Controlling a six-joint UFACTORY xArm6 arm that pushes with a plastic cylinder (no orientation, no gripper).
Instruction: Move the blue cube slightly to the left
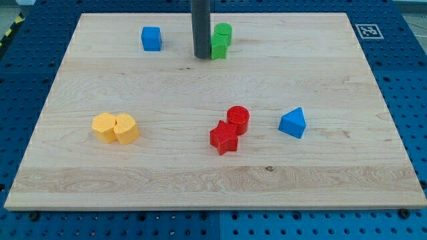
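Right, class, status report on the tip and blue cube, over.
My tip down, touching green blocks. Blue cube apart, to tip's left. Path between clear.

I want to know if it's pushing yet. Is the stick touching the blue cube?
No, my tip is apart from the blue cube, off to its right, next to the green blocks.

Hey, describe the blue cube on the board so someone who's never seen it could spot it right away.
Start at the wooden board and look along its edge at the view's top, left of centre. The blue cube stands alone there, to the view's left of my tip and the green blocks. The other blue piece, a blue wedge, is pointed and sits far right.
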